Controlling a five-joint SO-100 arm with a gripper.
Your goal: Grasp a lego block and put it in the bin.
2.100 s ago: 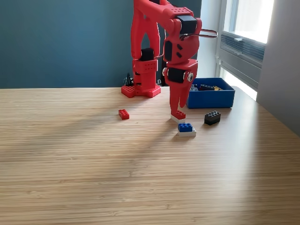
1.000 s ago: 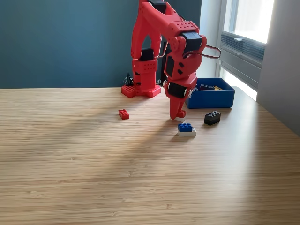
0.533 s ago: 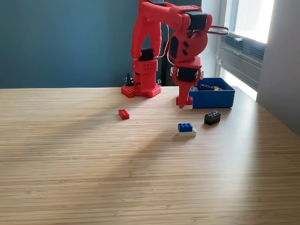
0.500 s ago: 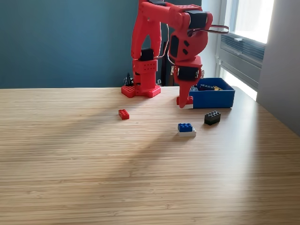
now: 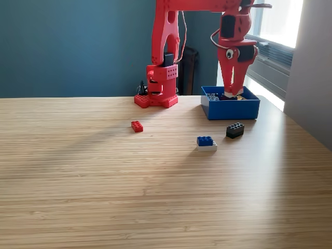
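My red gripper (image 5: 232, 93) hangs point-down over the bright-blue bin (image 5: 231, 111) at the back right of the exterior view. Its fingers are shut on a small red-on-white lego block (image 5: 232, 96), held just above the bin's inside. Several loose pieces lie in the bin, partly hidden by its walls. On the wooden table a red brick (image 5: 137, 126) lies left of centre. A blue brick stacked on a white one (image 5: 206, 142) sits in front of the bin, and a black brick (image 5: 235, 129) lies to its right.
The arm's red base (image 5: 156, 98) stands at the back of the table, left of the bin. A window and sill (image 5: 270, 49) are behind the bin, and a grey wall (image 5: 311, 72) borders the table on the right.
The gripper lifted the red-on-white block off the table near the blue brick. It then rose and swung right and back, and is now over the bin.
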